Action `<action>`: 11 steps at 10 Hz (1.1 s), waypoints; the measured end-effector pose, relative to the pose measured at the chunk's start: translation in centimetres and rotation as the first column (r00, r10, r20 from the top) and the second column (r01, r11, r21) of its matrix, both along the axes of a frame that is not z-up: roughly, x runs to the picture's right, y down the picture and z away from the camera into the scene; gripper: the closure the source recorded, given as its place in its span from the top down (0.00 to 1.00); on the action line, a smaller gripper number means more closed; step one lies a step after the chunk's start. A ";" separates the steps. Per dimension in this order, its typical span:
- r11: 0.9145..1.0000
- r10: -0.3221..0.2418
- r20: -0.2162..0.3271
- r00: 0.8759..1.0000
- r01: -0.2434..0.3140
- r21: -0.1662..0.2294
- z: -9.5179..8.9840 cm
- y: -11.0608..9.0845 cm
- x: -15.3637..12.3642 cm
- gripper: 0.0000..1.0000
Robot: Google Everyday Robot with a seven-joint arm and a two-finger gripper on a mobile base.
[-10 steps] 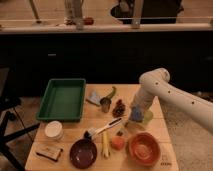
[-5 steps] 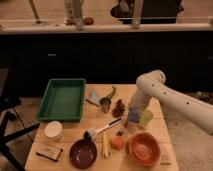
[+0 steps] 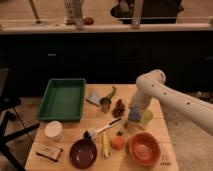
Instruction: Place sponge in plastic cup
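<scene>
The gripper point(image 3: 134, 111) is empty, at nine o'clock of the translucent light-green plastic cup point(image 3: 146, 117); releasing here risks missing it.

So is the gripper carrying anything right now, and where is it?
The gripper appears to hold nothing, beside the plastic cup.

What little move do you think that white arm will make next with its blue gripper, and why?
Probably a short shift sideways toward the small translucent light-green plastic cup. The gripper hangs low over the table with nothing at its tip, right beside the cup's rim rather than above its opening.
</scene>
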State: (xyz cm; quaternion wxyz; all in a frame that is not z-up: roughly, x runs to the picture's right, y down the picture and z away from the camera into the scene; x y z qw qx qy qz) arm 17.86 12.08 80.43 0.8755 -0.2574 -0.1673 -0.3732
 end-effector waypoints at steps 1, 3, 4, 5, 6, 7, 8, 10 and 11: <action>1.000 0.002 -0.008 1.000 -0.002 0.000 -0.1 0.0 0.3 0.08; 1.000 0.002 -0.026 1.000 -0.002 0.003 -0.4 -0.2 1.1 0.00; 1.000 0.008 -0.031 1.000 -0.008 0.004 -0.4 -0.5 1.5 0.00; 1.000 0.022 -0.032 0.999 -0.022 -0.001 -0.2 -0.6 2.3 0.00; 0.999 0.039 -0.035 0.999 -0.039 -0.006 0.0 -0.8 3.1 0.00; 0.999 0.050 -0.034 0.998 -0.051 -0.009 0.2 -0.9 3.5 0.00; 0.997 0.071 -0.031 0.997 -0.071 -0.013 0.4 -1.0 4.0 0.00; 0.994 0.107 -0.043 0.993 -0.107 -0.017 0.5 -0.9 5.7 0.00; 0.993 0.118 -0.046 0.992 -0.119 -0.016 0.6 -1.0 6.0 0.00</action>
